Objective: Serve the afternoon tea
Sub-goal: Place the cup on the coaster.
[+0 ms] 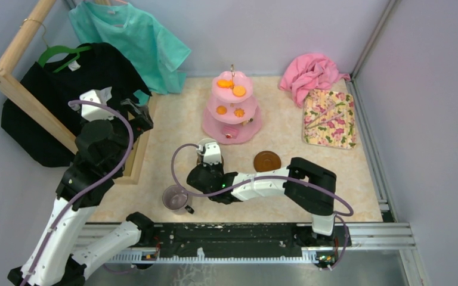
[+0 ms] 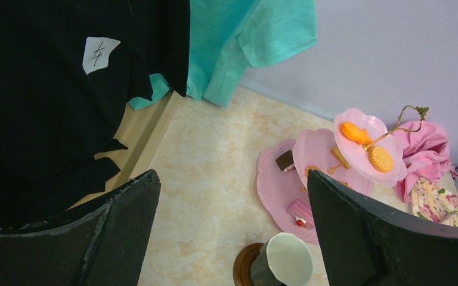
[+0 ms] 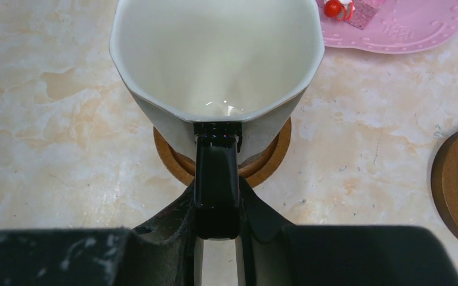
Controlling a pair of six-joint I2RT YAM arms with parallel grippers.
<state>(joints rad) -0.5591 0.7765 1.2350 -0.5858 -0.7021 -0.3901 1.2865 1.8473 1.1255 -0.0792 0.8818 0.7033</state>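
The pink three-tier cake stand (image 1: 232, 110) with small orange and brown snacks stands at the back centre. My right gripper (image 1: 207, 165) is shut on the black handle (image 3: 216, 179) of the white mug (image 3: 214, 59), which stands upright on a brown saucer (image 3: 274, 158). A second, bare brown saucer (image 1: 267, 160) lies to its right. The grey-purple mug (image 1: 175, 197) stands on the table near the front left. My left gripper (image 1: 137, 113) is open and empty, held high by the clothes rack; its view shows the mug (image 2: 283, 260) and the stand (image 2: 334, 161) below.
A wooden rack (image 1: 18, 89) with a black shirt (image 1: 65, 89) and a teal shirt (image 1: 137, 42) stands at the left. A pink cloth (image 1: 311, 74) and a floral mat (image 1: 329, 118) lie at the back right. Grey walls enclose the table.
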